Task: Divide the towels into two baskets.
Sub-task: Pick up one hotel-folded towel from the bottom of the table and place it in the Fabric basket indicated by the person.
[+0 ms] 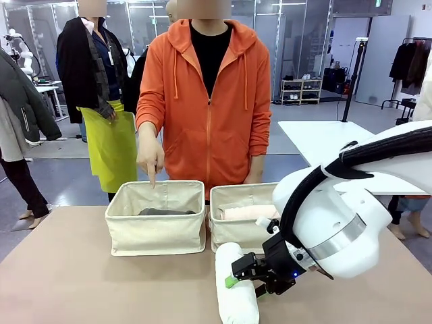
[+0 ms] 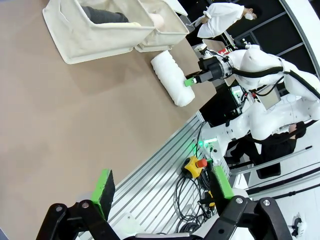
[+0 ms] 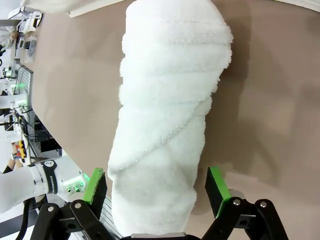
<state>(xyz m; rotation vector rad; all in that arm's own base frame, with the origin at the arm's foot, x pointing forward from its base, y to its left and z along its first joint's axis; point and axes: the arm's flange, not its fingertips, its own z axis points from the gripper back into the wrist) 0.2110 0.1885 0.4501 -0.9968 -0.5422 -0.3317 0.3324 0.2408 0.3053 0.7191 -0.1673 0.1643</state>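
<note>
Two beige baskets stand side by side at the far edge, the left basket (image 1: 155,229) and the right basket (image 1: 237,236). A dark grey towel (image 1: 165,212) lies in the left one and a pale pink towel (image 1: 250,212) in the right one. A white towel (image 1: 236,293) lies on the table in front of the right basket. My right gripper (image 3: 155,185) is open and low over the white towel (image 3: 165,125), one green pad on each side of its near end. My left gripper (image 2: 163,187) hangs open and holds nothing, above the table's near edge. The pale yellow towel is hidden.
A person in an orange hoodie stands behind the baskets, with a hand (image 1: 150,158) pointing a finger down into the left basket. Bare tan tabletop (image 1: 74,277) spreads left of the white towel. Cables and a red stop button (image 2: 200,163) lie below the table's edge.
</note>
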